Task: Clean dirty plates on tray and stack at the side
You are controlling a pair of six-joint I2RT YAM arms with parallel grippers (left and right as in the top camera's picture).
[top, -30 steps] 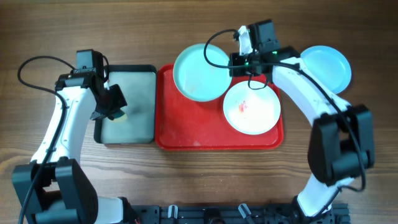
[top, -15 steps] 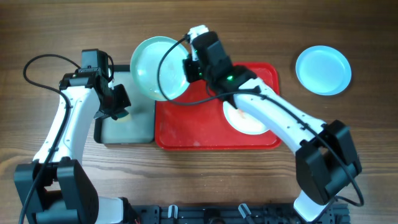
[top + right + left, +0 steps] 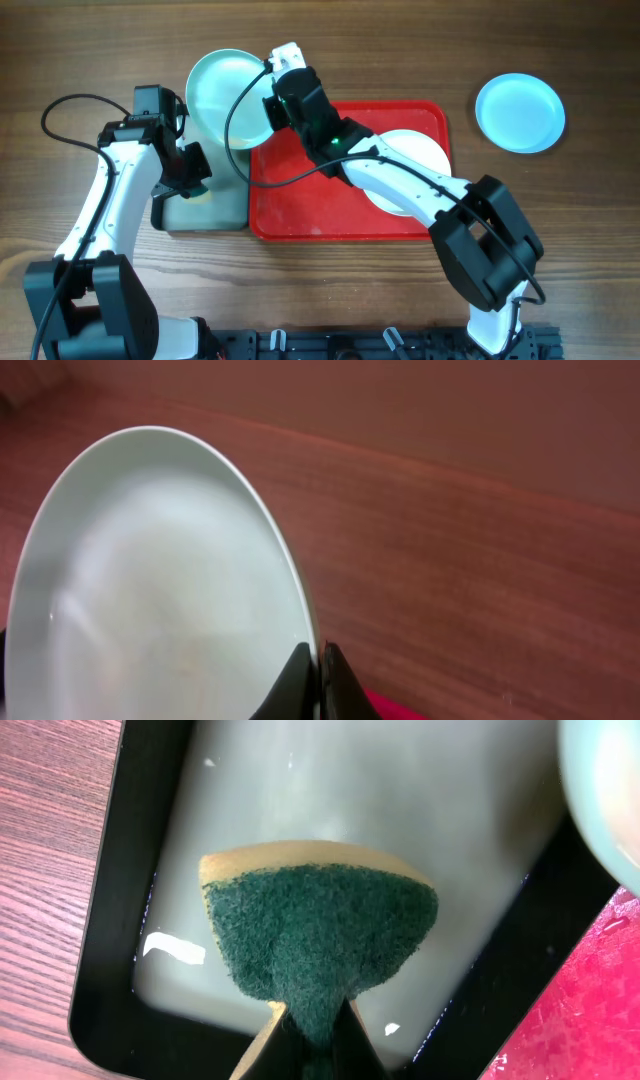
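Note:
My right gripper is shut on the rim of a pale turquoise plate and holds it tilted up above the back of the grey tray; the right wrist view shows the rim pinched between the fingers and the plate. My left gripper is shut on a green sponge over the small black-rimmed grey tray. A white plate lies on the red tray, partly under my right arm. A second turquoise plate lies on the table at the far right.
The grey tray holds a film of water. Wooden table top surrounds both trays. Black cables loop from both arms. The robot base rail runs along the front edge.
My right arm has swung left, carrying the turquoise plate from the tray's back middle to above the grey tray's right side. The left gripper with the sponge shifted slightly.

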